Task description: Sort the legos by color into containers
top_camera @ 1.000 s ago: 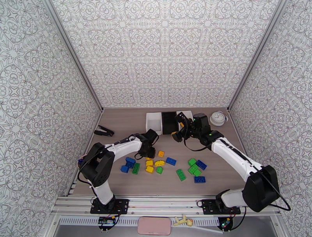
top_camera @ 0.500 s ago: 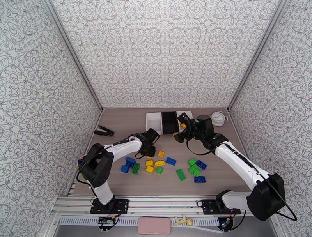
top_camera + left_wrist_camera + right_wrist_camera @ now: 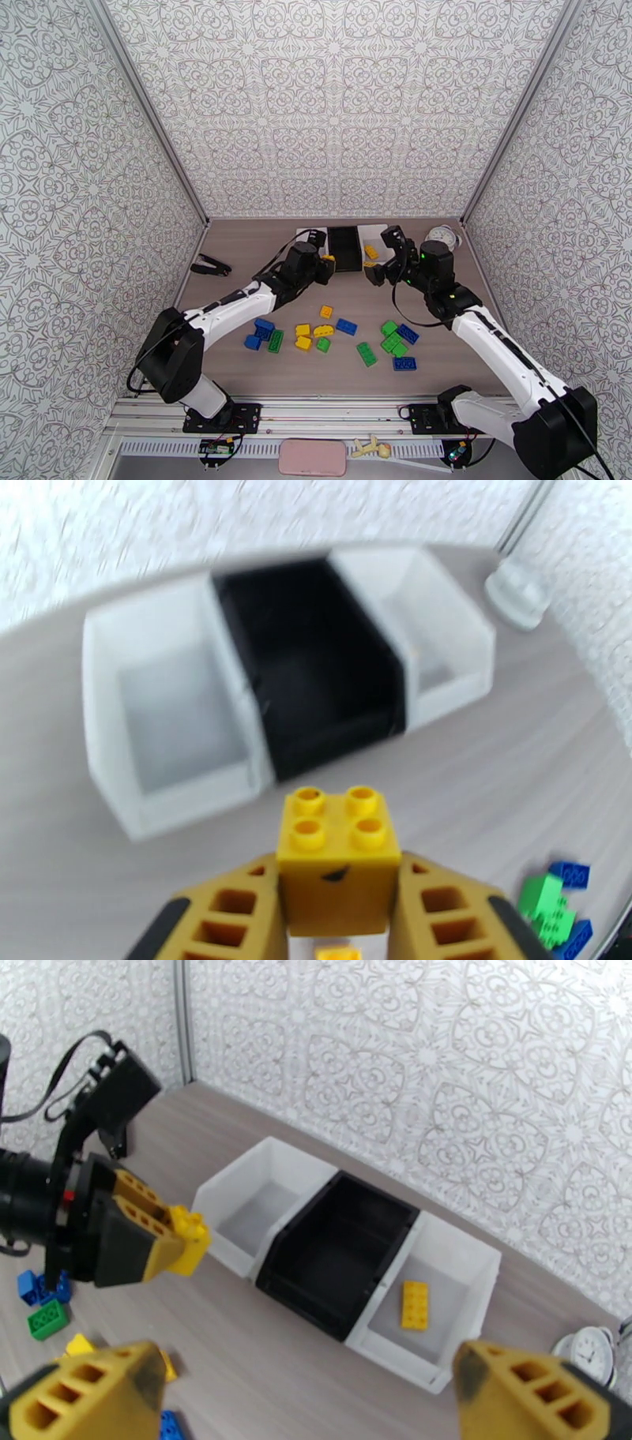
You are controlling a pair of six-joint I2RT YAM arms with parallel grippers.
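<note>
Legos (image 3: 346, 326): most loose on surface (image 3: 355, 379), lower centre of top view. One yellow oblong brick (image 3: 415, 1305) in right white bin (image 3: 395, 1359); black bin (image 3: 340, 1252), left white bin (image 3: 261, 1205) hold nothing. Left tool (image 3: 338, 898) clamps yellow square brick (image 3: 338, 839) near bins. Right tool (image 3: 316, 1398) spread wide, unladen.

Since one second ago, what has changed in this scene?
The left tool closed on a yellow brick at the pile, lifted it and carried it toward the bins. The right tool, open, drew back from the bins, to the right. The bins and the loose bricks stayed in place.
</note>
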